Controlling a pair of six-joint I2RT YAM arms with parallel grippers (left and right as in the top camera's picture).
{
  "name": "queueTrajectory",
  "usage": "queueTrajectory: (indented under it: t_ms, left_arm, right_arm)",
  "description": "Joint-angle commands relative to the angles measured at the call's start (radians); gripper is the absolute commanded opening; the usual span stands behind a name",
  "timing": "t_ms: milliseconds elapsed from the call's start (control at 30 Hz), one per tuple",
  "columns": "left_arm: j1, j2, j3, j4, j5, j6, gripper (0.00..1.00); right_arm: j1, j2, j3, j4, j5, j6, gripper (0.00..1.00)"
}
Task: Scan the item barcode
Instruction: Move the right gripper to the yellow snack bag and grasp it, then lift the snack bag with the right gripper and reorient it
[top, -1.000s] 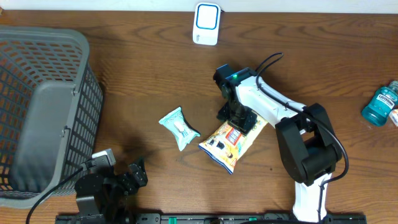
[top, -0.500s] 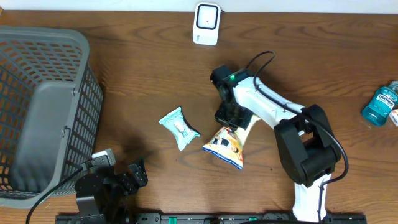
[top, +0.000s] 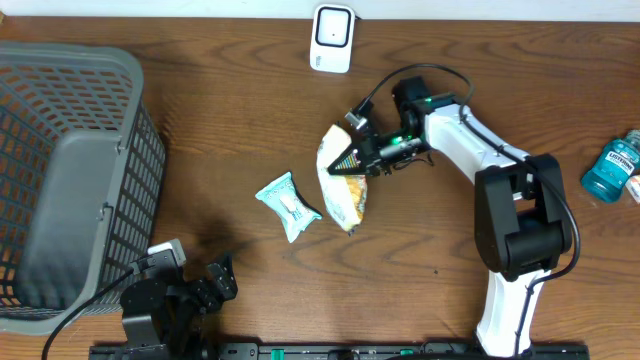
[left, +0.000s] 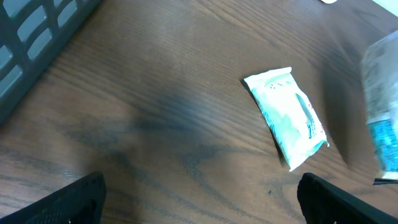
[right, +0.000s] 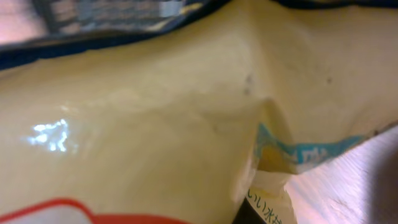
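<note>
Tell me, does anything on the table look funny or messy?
Nothing is spilled or broken. The yellow crinkly snack bag looks bent and creased where the right hand pinches it. At the far right of the overhead view, the blue plastic mouthwash bottle seems to lie on its side.

Overhead looks straight down; low left wrist shares the teal packet (left: 286, 116) beyond my fingers (left: 68, 199); right wrist hugs the snack bag (right: 155, 124).

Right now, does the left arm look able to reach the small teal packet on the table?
Probably yes: the left gripper is open, and bare table lies between it and the teal packet.
</note>
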Motion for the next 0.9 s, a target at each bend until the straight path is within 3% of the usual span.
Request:
queueTrajectory:
  t_ms: [0,467,867]
  left_arm:
    - [0.004,-0.002,0.001,0.0,0.012,0.013,0.98]
    - [0.004,-0.002,0.001,0.0,0.012,0.013,0.98]
    - [0.004,-0.002,0.001,0.0,0.012,0.013,0.98]
  right_arm:
    - [0.006,0.007,0.002,-0.026,-0.295,-0.351,0.01]
    - [0.008,0.007,0.002,-0.028,-0.271,-0.854,0.01]
    - [0.01,0.005,0.002,-0.105,-0.296,-0.874,0.01]
